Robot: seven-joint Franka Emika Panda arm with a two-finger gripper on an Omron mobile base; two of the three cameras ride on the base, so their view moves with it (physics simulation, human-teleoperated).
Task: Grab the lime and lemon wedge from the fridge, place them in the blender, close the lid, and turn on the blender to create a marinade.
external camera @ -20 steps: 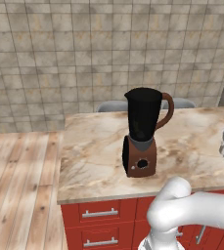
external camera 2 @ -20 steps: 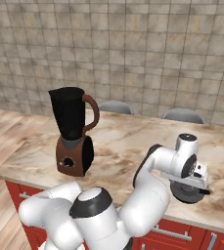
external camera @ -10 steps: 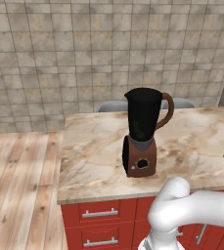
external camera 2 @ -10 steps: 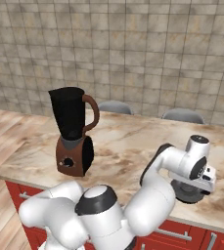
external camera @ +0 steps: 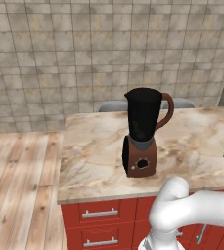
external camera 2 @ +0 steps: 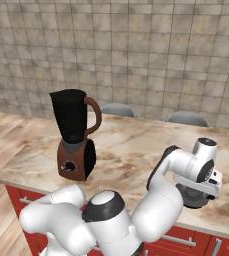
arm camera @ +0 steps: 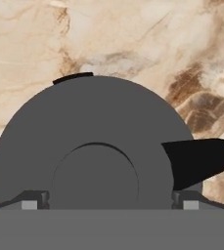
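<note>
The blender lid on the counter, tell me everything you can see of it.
The dark grey round flat lid lies flat on the beige marbled counter, to the right of the blender and apart from it. It looks matte, like plastic, with a raised round centre knob and a black tab jutting from one edge. The open gripper hangs right above it, fingertips either side of the knob.

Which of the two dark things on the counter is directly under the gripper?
The lid, flat and round, under the open gripper; the blender stands far left.
</note>
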